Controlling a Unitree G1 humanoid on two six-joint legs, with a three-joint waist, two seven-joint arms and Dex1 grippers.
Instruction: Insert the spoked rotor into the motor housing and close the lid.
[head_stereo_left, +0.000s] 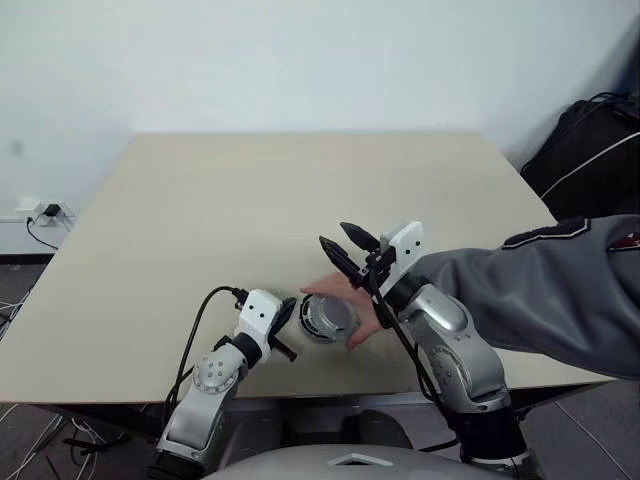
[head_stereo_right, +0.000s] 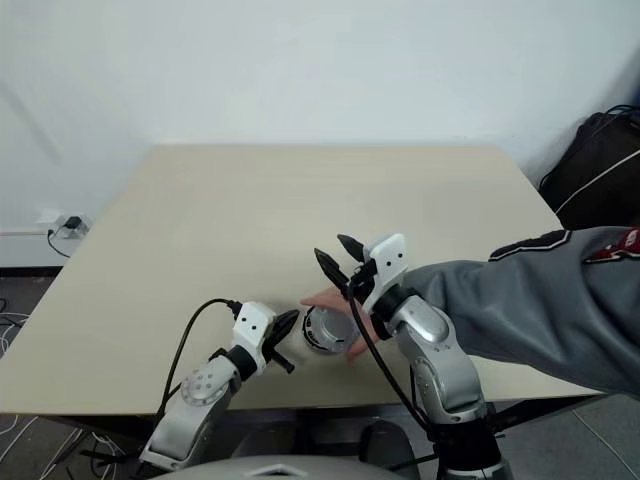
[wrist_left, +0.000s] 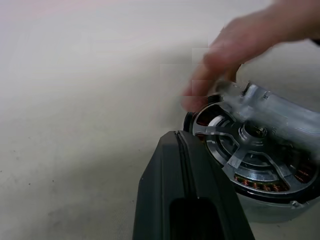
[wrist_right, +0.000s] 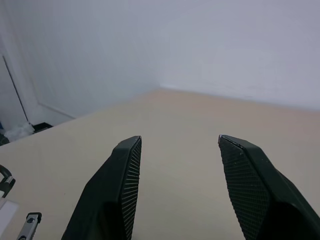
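Low centre of the head view, the rotor (wrist_left: 247, 150) already sits in the housing (head_stereo_left: 328, 318), a person's hand (head_stereo_left: 345, 305) on it; my left gripper (head_stereo_left: 283, 318) is pressed shut beside it, my right gripper (head_stereo_left: 343, 247) spread and empty above; I'd wait, then seat the lid squarely.

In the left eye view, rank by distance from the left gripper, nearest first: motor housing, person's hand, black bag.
1. Motor housing, right beside the left gripper.
2. Person's hand, on the housing's far side.
3. Black bag, beyond the table's right edge.
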